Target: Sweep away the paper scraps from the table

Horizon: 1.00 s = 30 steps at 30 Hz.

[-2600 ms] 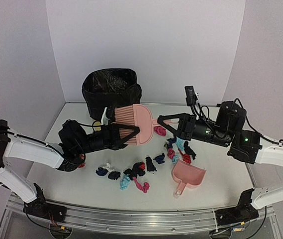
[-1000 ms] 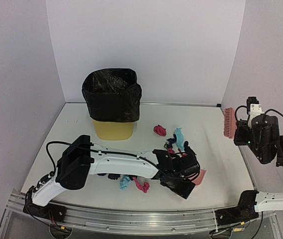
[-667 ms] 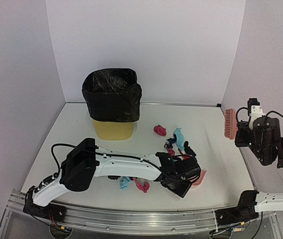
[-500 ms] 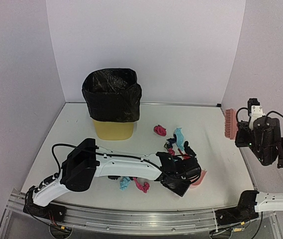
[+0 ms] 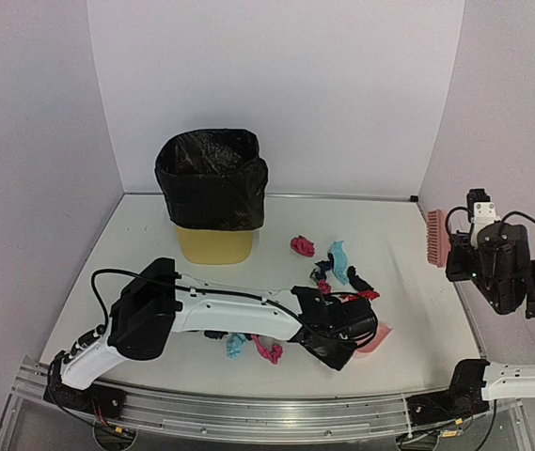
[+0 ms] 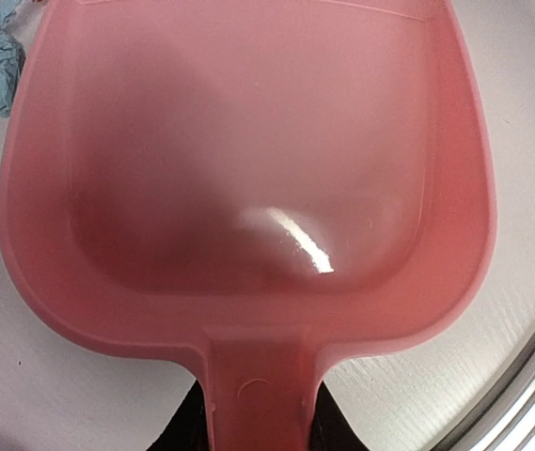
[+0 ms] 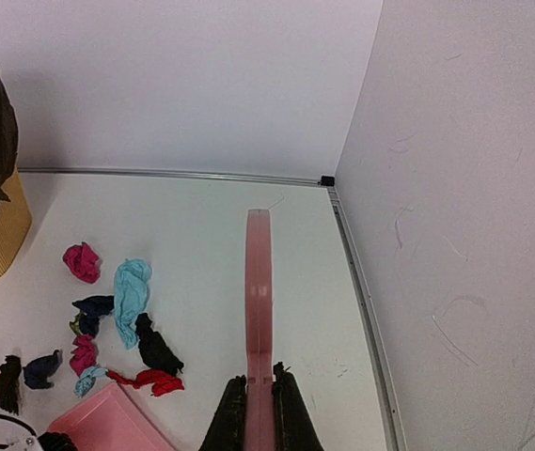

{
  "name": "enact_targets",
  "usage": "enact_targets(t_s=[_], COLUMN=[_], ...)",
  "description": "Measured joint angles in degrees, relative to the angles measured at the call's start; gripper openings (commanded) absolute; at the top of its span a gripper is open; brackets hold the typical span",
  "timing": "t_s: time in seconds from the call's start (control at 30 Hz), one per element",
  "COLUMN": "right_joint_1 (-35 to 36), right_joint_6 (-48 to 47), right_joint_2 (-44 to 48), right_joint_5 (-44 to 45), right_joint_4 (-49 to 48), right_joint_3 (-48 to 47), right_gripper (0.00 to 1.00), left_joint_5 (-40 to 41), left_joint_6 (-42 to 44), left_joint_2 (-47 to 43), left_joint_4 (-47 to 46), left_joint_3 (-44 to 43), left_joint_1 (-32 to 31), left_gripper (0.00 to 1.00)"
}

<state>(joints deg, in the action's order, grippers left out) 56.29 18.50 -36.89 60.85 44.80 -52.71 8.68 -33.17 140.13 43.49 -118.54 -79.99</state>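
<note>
Top external, crumpled paper scraps point(image 5: 338, 260), left tool point(image 6: 259, 427) pinching dustpan point(image 6: 248, 141), right tool point(image 7: 259, 413) pinching brush point(image 7: 259, 282)

lab test cell | white walls point(image 5: 276, 85) | aluminium rail point(image 5: 248, 411) | bolted robot arms

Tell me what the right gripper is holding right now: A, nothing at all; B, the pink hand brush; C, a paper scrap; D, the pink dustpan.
B: in the right wrist view the right gripper is closed on the handle of the pink hand brush, while the pink dustpan has its handle between the fingers of the left gripper.
</note>
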Motion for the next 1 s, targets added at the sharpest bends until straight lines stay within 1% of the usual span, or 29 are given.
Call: enact_targets(t_s=[0.1,0.2,0.4,0.53,0.63,0.7,0.77,0.9,1.0], right_joint_1=[0.0,0.0,0.0,-0.3,-0.3,-0.3,-0.3,0.1,1.4], right_joint_6=[-0.2,-0.9,-1.5,0.0,2.4,4.6,7.0,10.6,13.5], right_joint_2=[0.0,0.0,-0.7,-3.5,-8.8,-15.3,-23.4,-36.8,-43.7], right_joint_5=[-1.1,-3.1,-5.8,-8.4,-12.3,-16.6,-22.3,-35.1,-43.9], right_joint_4=[0.4,0.8,1.4,1.7,2.1,2.2,1.5,-4.3,-9.6], right_joint_3=[0.0,-0.3,-2.1,-3.9,-6.2,-8.8,-12.3,-14.7,-14.7], right_gripper=[0.00,0.00,0.00,0.00,0.00,0.00,0.00,0.00,0.00], left_joint_5=[-0.3,-0.9,0.0,5.2,10.8,14.4,16.8,18.5,19.5], left_joint_6=[0.8,1.6,0.1,-5.3,-11.9,-17.6,-22.7,-28.4,-30.2], left_joint_2=[-3.5,-9.6,-28.3,-41.1,-48.6,-52.4,-57.1,-68.1,-73.6], left_joint_4=[-0.9,-2.3,-4.0,-0.7,5.9,11.3,16.7,21.6,24.2], left_joint_3=[4.0,9.6,24.1,31.3,35.2,37.4,40.9,49.9,53.5], left_joint_1=[0.0,0.0,0.0,-0.1,-0.1,0.5,2.4,11.7,17.1], left_gripper=[0.00,0.00,0.00,0.00,0.00,0.00,0.00,0.00,0.00])
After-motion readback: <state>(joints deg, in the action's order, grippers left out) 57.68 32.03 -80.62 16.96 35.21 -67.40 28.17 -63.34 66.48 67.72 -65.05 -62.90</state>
